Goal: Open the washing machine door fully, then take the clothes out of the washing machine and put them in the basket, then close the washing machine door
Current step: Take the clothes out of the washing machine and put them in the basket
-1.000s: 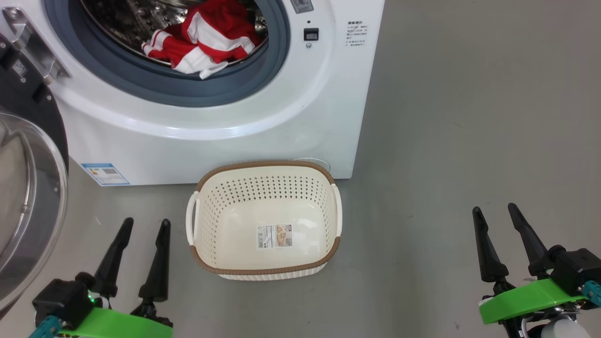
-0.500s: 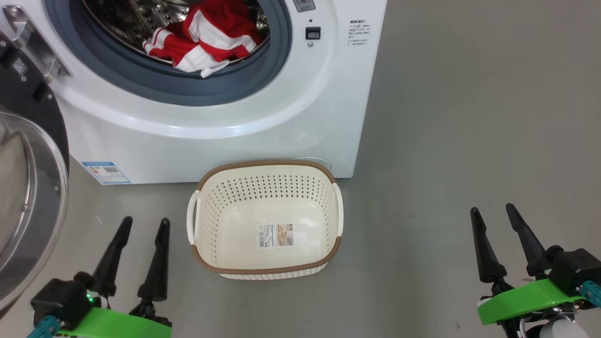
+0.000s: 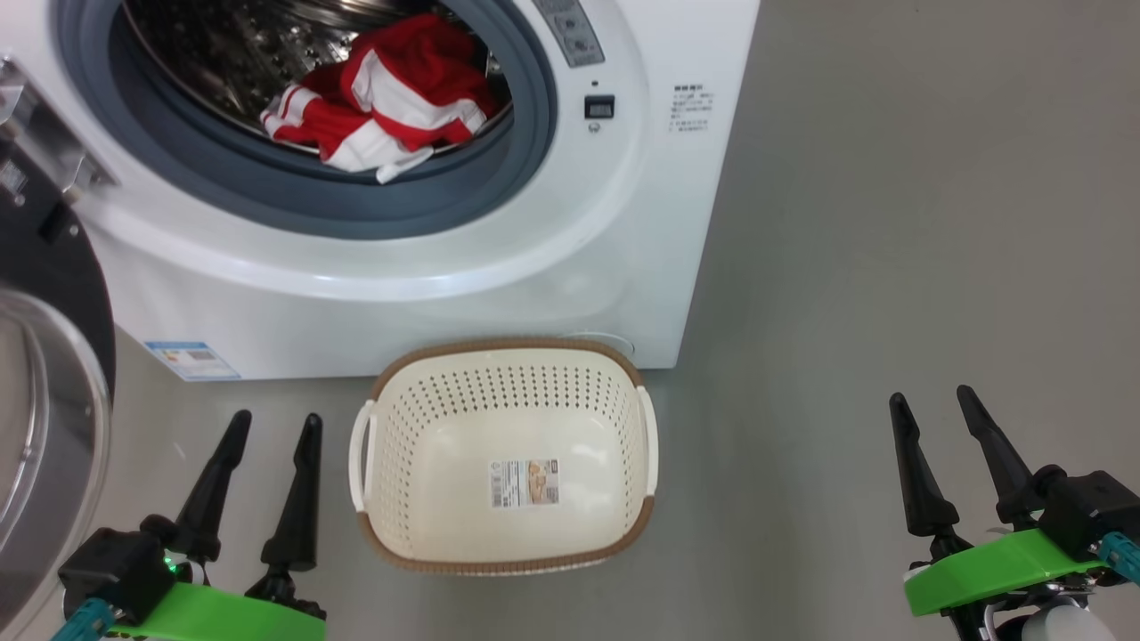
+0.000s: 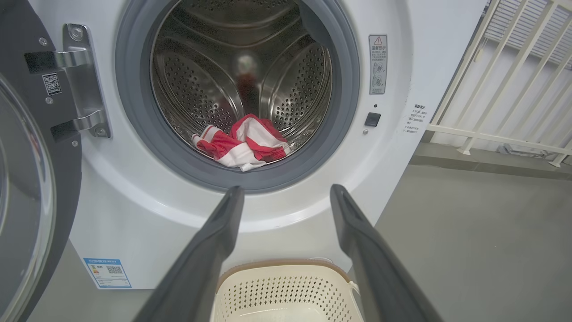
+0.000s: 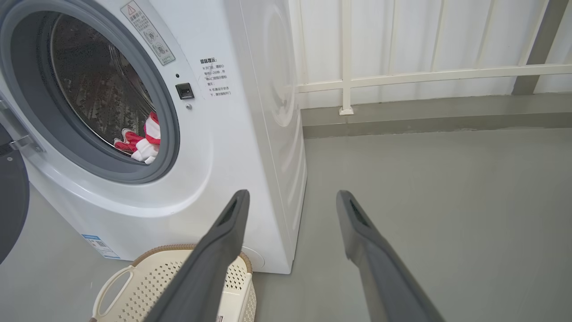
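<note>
here we are in front of the washing machine (image 3: 570, 267), looking down from the head. the washing machine door (image 3: 53, 418) stands open on our left, black rim and glass bowl running along the left edge of the view, hung on its metal hinge (image 4: 85, 80). the mouth of the machine faces us, uncovered.

inside, the clothes (image 3: 392, 107) lie in a red and white heap at the bottom front of the steel drum (image 4: 196, 89), with one white corner drooping onto the grey gasket (image 3: 267, 191). both our grippers are well apart from them.

down on the grey floor (image 3: 891, 223) the basket (image 3: 508, 342) sits right before the machine, its far rim just beside the white front panel, below the opening. we see its bare cream bottom with the barcode sticker (image 3: 523, 482).

our left gripper (image 3: 276, 418) hovers low just left of the basket, fingers pointing up the head view, jaws spread wide and gripping nothing. from its wrist, the two dark fingers frame the lower gasket and the basket's far rim.

our right gripper (image 3: 931, 396) hangs well to the right of the basket over open floor, jaws equally wide, nothing held. its wrist looks past the machine's side panel to a white railing (image 5: 402, 76) along the wall.
</note>
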Controlling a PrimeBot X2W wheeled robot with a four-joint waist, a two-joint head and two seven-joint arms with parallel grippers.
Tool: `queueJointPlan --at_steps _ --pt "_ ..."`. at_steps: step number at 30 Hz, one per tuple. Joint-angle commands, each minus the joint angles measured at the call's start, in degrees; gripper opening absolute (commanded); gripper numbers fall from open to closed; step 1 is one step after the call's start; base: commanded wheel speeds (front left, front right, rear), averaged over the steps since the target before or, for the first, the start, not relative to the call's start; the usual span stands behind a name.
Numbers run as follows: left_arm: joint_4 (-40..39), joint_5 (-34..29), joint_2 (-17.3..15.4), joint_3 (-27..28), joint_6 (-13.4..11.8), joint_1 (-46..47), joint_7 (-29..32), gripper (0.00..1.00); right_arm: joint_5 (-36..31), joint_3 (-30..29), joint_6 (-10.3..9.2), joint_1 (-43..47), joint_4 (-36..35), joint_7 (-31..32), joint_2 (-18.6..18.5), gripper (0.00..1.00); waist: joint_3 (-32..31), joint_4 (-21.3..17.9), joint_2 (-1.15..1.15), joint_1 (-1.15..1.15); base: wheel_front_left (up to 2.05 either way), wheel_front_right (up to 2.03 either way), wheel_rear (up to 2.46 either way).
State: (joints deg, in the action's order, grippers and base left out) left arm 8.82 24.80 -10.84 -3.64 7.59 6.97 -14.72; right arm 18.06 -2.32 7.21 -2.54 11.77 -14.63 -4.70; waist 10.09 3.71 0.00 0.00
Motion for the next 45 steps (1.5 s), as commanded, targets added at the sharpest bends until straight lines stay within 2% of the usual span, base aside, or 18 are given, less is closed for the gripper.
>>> queueJointPlan --at_steps 1,14,34,39,45 --pt "-1.17 0.27 -1.34 1.99 -0.1 1.43 -0.28 1.0 -0.27 1.5 0.28 -1.12 -1.46 -0.37 -0.47 1.0 0.21 0.06 0.0 0.0 1.31 -1.49 0.17" --pt "-0.95 -0.45 -1.06 2.51 -0.1 2.06 -0.28 1.0 -0.37 1.8 0.28 -1.59 -1.43 -0.37 -0.18 1.0 0.91 0.18 0.0 0.0 1.1 -1.22 0.12" --pt "1.51 -0.56 -1.3 2.24 -0.1 3.16 -0.28 1.0 -0.58 2.0 0.28 -2.51 -1.37 -0.37 0.08 1.0 2.55 -0.14 0.0 0.0 0.04 -0.04 0.0" --pt "3.47 -0.94 -1.23 2.25 -0.1 6.09 -0.28 1.0 -0.74 2.2 0.28 -3.64 -1.71 -0.37 0.48 1.0 4.67 -0.77 0.0 0.0 0.0 0.0 0.0" --pt "8.47 -0.79 -2.1 0.46 -0.1 14.98 -0.28 1.0 -1.01 2.47 0.28 -5.47 -2.04 -0.37 1.19 1.0 8.89 -1.85 0.0 0.0 0.0 0.0 0.0"
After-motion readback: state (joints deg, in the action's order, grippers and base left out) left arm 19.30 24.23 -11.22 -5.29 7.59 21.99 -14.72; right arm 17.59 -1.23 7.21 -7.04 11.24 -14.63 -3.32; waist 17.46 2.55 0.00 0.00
